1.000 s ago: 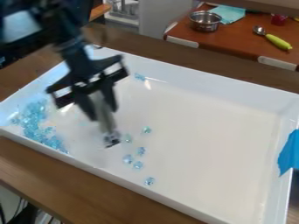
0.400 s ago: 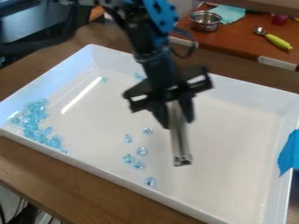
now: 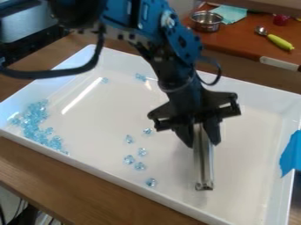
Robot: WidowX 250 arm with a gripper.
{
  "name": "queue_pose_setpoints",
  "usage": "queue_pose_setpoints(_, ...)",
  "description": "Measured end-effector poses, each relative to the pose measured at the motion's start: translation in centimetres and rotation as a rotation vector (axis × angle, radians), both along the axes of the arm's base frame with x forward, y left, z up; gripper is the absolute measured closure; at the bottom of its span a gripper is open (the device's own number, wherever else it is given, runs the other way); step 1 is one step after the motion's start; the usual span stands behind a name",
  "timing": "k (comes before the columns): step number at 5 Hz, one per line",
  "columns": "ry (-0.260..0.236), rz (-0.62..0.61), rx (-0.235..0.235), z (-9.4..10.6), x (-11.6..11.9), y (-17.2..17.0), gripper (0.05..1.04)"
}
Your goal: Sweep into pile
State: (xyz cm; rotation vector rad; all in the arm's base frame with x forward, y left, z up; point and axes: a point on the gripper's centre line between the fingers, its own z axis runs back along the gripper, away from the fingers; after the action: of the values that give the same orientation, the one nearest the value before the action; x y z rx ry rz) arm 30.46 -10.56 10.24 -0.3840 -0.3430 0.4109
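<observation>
Metal pot (image 3: 206,22), green-handled spoon (image 3: 280,41)

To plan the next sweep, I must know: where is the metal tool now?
In the camera view, the metal tool is in the pincer, right of the loose blue beads.

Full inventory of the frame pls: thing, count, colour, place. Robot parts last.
Tray: one, white, on the wooden table
Heaped beads: many, too clustered to count, light blue, tray's left corner
Loose beads: six, light blue, mid-tray; a few more near the far wall
Metal tool: one, silver, hanging down from the gripper
Blue patch: one, tape-like, right wall
Wooden table: one, brown, under the tray
Side table: one, orange-brown, behind
Pot: one, silver, side table
Cloth: one, pale teal, by the pot
Spoon: one, green handle, side table
Small object: one, red, side table
Arm: one, black and blue, from top edge
Gripper: one, black, over the tray
</observation>
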Motion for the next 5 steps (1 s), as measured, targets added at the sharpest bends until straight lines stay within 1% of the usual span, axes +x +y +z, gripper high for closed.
queue_pose_setpoints(1,0.029,-0.009,0.015,-0.7,-0.2,0.1,0.704)
queue_pose_setpoints(2,0.082,0.001,0.010,-1.5,-1.1,1.2,0.704)
queue_pose_setpoints(3,0.096,-0.020,0.008,-1.7,-2.5,2.9,0.704)
queue_pose_setpoints(4,0.092,-0.045,0.023,-1.5,-3.6,5.8,0.704)
queue_pose_setpoints(5,0.083,-0.074,0.058,-1.6,-3.8,7.5,0.704)
